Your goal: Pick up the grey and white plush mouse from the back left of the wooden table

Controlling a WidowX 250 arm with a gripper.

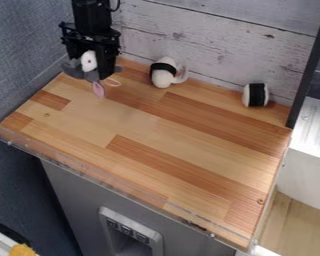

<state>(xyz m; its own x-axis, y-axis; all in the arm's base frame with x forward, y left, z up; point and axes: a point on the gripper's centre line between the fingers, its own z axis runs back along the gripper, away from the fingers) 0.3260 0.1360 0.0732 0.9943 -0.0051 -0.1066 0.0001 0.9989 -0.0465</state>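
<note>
With the gray plush toy (92,75) clasped in the tool (91,66), squeeze evenly and avoid snagging the dangling pink piece (98,90).

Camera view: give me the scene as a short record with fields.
tool: black tool, upper left of view
in_tool: grey-and-white plush toy, apparently gripped; pink part hangs down
surface: wooden tabletop
back_middle: white plush with black band
back_right: white cylinder with black band
backdrop: whitewashed planks
</note>
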